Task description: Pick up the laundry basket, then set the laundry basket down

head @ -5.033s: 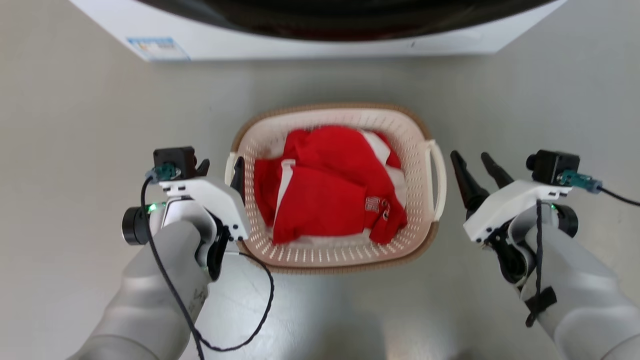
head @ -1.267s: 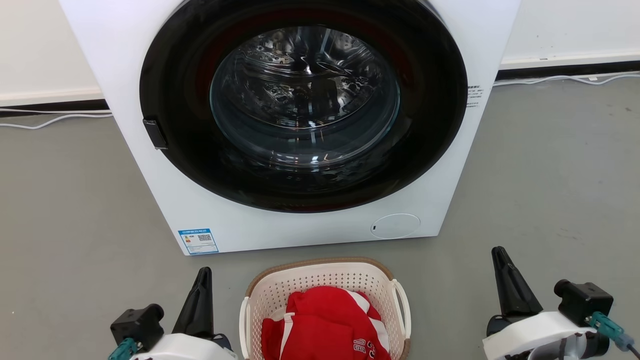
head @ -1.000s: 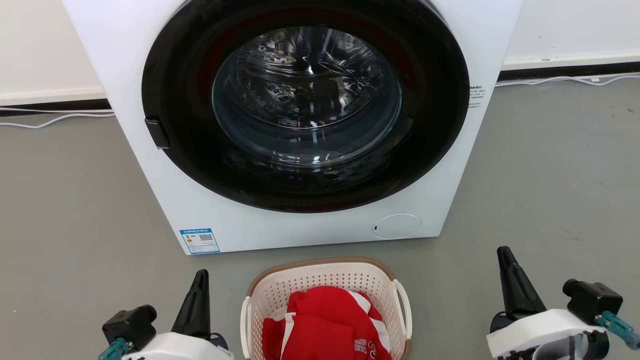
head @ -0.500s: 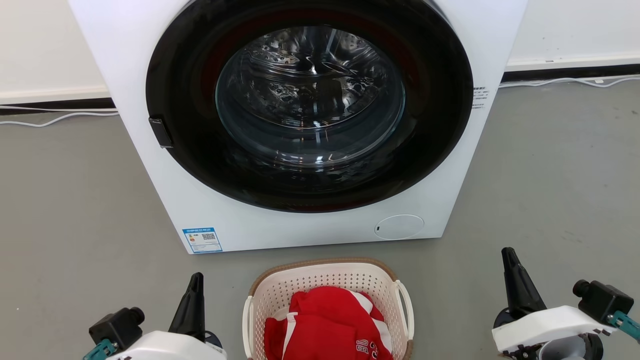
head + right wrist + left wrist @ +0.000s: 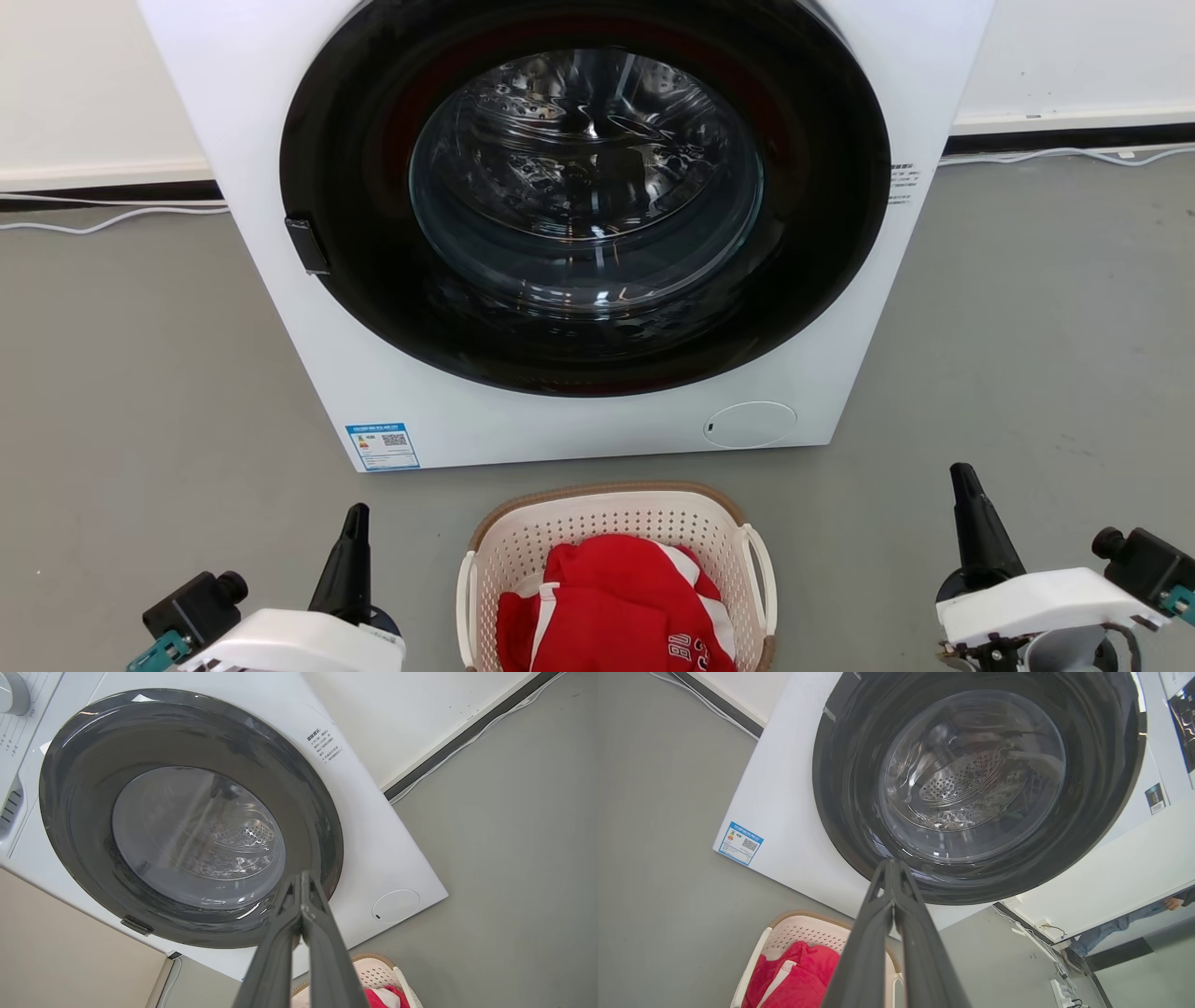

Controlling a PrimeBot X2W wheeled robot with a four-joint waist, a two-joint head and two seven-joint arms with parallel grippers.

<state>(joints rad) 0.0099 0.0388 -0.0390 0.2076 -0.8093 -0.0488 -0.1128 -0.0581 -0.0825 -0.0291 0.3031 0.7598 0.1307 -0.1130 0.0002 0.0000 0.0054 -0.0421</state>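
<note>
Gripping state: left gripper (image 5: 355, 523) and right gripper (image 5: 962, 481) pinched closed, empty.
Cream-white perforated plastic laundry basket (image 5: 607, 521): on grey floor (image 5: 187, 392), between grippers, apart from each.
Advice: retreat clear of white loop handles (image 5: 764, 579).

Cut off at the edges, too small to read

The head view's bottom edge cuts off the near half of the laundry basket (image 5: 597, 518) and its red garment (image 5: 616, 607). The upper edge crops the washing machine (image 5: 392, 411), whose blue label (image 5: 383, 446) is unreadably small. In the left wrist view, a person (image 5: 1120, 926) is cropped at the right edge.
</note>
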